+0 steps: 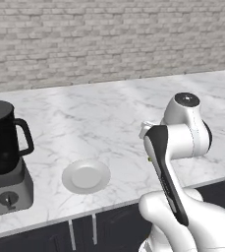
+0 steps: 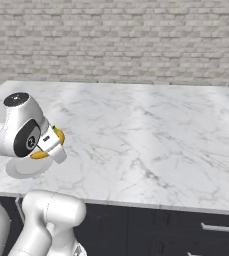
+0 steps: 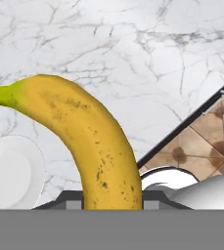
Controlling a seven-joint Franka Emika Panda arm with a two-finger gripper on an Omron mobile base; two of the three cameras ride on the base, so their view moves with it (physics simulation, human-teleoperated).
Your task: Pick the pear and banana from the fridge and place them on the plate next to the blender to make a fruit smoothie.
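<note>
Yellow banana (image 3: 96,146) dominates the hand view, arching from bottom centre to its green tip at the left edge, my fingers clenched on its lower end. In the right base view my gripper (image 2: 50,145) sits at left, the fruit's yellow curve peeking out beside my white wrist. Its skin is smooth, matte and freckled brown, a firm curved shape that could pivot in a narrow pinch.

Beyond it, the plate (image 3: 13,171) lies at lower left of the hand view: small, round, glossy white, shallow-rimmed and bare. In the left base view the plate (image 1: 86,175) rests near the front edge of the grey-veined marble counter (image 1: 109,113), just beside the blender (image 1: 5,157), a black jug on a silver-grey base at far left.

Judged from here, I should carry the fruit over the plate's centre, lower it until it nearly touches, then release so it settles flat rather than rolling off.
</note>
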